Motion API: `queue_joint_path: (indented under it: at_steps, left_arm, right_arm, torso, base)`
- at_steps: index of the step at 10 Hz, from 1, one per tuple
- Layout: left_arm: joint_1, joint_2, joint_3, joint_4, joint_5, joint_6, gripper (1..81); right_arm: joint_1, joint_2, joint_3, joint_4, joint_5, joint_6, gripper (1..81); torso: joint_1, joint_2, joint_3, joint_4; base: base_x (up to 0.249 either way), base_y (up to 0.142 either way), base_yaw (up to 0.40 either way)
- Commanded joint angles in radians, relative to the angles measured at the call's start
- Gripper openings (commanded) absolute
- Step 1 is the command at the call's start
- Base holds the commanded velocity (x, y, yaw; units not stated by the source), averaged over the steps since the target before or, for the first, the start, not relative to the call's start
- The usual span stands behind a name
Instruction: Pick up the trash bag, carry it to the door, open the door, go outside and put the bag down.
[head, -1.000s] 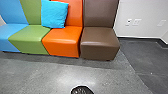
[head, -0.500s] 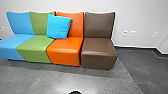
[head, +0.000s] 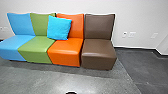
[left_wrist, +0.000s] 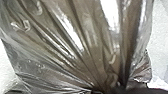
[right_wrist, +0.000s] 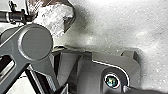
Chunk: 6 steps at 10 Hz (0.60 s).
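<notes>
Brown trash bag (left_wrist: 85, 37) fans out where the left gripper (left_wrist: 107, 90) pinches it.

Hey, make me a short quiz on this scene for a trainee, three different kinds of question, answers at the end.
1. In the head view, which padded chair is rightmost? A) blue B) orange C) brown
2. True or false: the square turquoise cushion leans against chair backs.
3. Fill in: the shiny, brownish plastic trash bag is pulled into long ____.

Key: 1 C, the brown padded chair; 2 true; 3 folds.
</notes>
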Motion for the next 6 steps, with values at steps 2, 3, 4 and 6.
queue_joint_path:
  at_steps: [2, 3, 4, 6]
  left_arm:
    - [-0.062, -0.172, 0.157, -0.003, 0.084, 0.017, 1.0]
    - [-0.058, -0.205, 0.196, -0.003, 0.084, 0.036, 1.0]
    - [-0.056, -0.235, 0.220, -0.004, 0.085, 0.052, 1.0]
    - [-0.044, -0.296, 0.289, -0.003, 0.095, 0.085, 1.0]
  right_arm:
    - [0.029, -0.011, -0.002, 0.013, -0.053, -0.005, 81.1]
    - [0.025, -0.005, -0.009, 0.013, -0.053, -0.005, 81.1]
    - [0.017, 0.007, -0.018, 0.013, -0.048, -0.005, 81.1]
    - [-0.009, 0.028, -0.037, 0.013, -0.036, -0.005, 81.1]
  torso:
    - [-0.085, 0.133, 0.000, 0.000]
    - [-0.108, 0.168, 0.000, 0.000]
    - [-0.130, 0.204, 0.072, 0.000]
    - [-0.167, 0.264, 0.121, 0.000]
  base:
    - [0.000, 0.000, 0.000]
    - [0.000, 0.000, 0.000]
    - [0.000, 0.000, 0.000]
    - [0.000, 0.000, 0.000]
